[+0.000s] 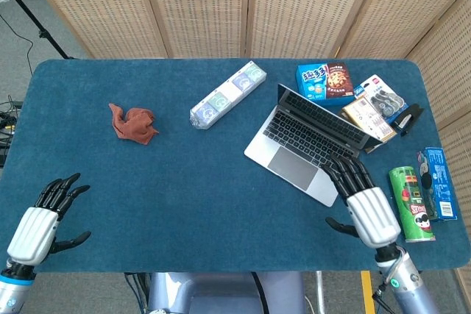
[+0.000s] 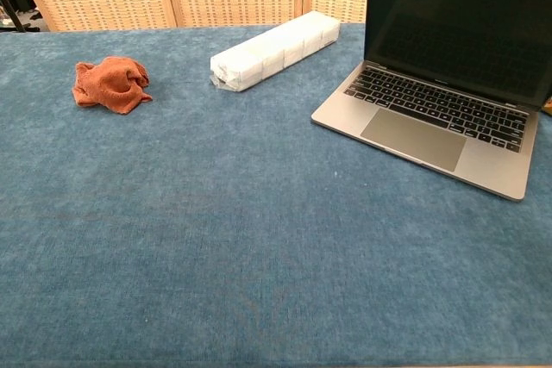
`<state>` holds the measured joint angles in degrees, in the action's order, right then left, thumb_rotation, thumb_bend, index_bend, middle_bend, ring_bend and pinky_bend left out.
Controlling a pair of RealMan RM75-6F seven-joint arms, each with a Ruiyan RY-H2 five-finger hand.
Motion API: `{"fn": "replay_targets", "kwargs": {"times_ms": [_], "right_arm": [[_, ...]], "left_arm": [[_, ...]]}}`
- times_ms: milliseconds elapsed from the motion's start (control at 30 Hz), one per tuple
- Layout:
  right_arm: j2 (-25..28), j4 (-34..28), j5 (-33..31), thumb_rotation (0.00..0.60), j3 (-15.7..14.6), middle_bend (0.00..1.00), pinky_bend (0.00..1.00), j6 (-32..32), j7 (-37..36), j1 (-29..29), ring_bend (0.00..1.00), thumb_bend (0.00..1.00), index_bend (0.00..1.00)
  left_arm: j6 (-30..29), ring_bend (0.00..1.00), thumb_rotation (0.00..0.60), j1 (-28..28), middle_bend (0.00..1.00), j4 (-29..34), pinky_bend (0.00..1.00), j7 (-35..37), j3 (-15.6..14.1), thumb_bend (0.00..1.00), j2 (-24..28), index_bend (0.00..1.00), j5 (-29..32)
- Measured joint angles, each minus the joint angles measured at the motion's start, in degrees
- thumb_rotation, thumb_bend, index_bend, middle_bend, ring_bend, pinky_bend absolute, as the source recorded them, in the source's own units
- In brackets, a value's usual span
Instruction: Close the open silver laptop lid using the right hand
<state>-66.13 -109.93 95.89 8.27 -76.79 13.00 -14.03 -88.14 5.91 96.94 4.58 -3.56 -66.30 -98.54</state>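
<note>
silver laptop (image 1: 309, 145) sits open right of centre on the blue table (image 1: 184, 204), screen upright. my right hand (image 1: 360, 200), lower right, holds nothing, fingers spread over the laptop's near corner. my left hand (image 1: 40, 218), lower left, fingers apart, empty. rust cloth (image 1: 132, 123) lies upper left.

On your blue felt-covered table (image 1: 184, 204) you have a crumpled rust-red cloth (image 1: 133, 123) at the left and a long clear-wrapped white pack (image 1: 227, 95) lying diagonally mid-table. At the far right corner sit a blue-and-brown cookie box (image 1: 340, 81) and a blister-packed item (image 1: 381, 97). A green cylindrical can (image 1: 412, 204) and blue carton (image 1: 440, 183) lie along the right edge.
</note>
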Motion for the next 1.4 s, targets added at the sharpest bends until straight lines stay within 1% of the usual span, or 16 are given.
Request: {"fn": "replay_targets", "kwargs": {"times_ms": [167,333,433,533,767,967,1067,1200,1400], "right_arm": [[-1.3,-0.54,-4.08,0.6,3.15,0.0,0.0,4.99,2.08,-4.65,0.0,0.04,0.0],[-2.85,0.46,-8.01,0.6,5.21,0.0,0.0,8.95,3.8,-8.55,0.0,0.04,0.0],[-3.68,1.57,-11.07,0.6,6.45,0.0,0.0,11.18,6.25,-10.76,0.0,0.04,0.0],[-4.46,2.7,-14.44,0.6,7.54,0.0,0.0,12.74,10.21,-12.38,0.0,0.04,0.0],[-6.43,5.66,-26.13,0.6,10.41,0.0,0.0,15.87,18.67,-16.97,0.0,0.04,0.0],[-6.53,9.46,-35.82,0.6,12.71,0.0,0.0,16.92,22.38,-20.04,0.0,0.04,0.0],[-4.92,10.58,-38.72,0.6,13.2,0.0,0.0,16.85,23.93,-21.04,0.0,0.04,0.0],[-3.25,10.92,-39.85,0.6,13.25,0.0,0.0,16.68,24.5,-21.76,0.0,0.04,0.0],[-0.43,10.56,-42.28,0.6,12.05,0.0,0.0,16.78,24.8,-22.87,0.0,0.04,0.0]], "left_arm": [[0.05,0.1,0.6,0.06,0.09,-0.06,0.09,0.17,-0.12,0.13,0.04,0.18,-0.3],[0.11,0.1,0.6,0.15,0.09,-0.08,0.1,0.32,-0.32,0.13,0.11,0.18,-0.76],[0.26,0.1,0.6,0.21,0.09,-0.16,0.1,0.44,-0.44,0.13,0.13,0.18,-0.89],[0.57,0.1,0.6,0.35,0.09,-0.18,0.1,0.49,-0.57,0.13,0.1,0.18,-1.06],[0.68,0.1,0.6,0.46,0.09,-0.08,0.1,0.75,-0.91,0.13,0.14,0.18,-1.63],[1.49,0.1,0.6,0.76,0.09,-0.24,0.1,0.89,-1.32,0.13,0.04,0.18,-1.96],[1.99,0.1,0.6,0.96,0.09,-0.21,0.1,0.69,-1.66,0.13,-0.03,0.18,-2.32],[2.27,0.1,0.6,1.1,0.09,0.1,0.1,0.49,-2.05,0.13,0.05,0.18,-2.78],[2.62,0.1,0.6,1.35,0.09,0.12,0.1,0.91,-2.29,0.13,0.2,0.18,-2.96]]}}
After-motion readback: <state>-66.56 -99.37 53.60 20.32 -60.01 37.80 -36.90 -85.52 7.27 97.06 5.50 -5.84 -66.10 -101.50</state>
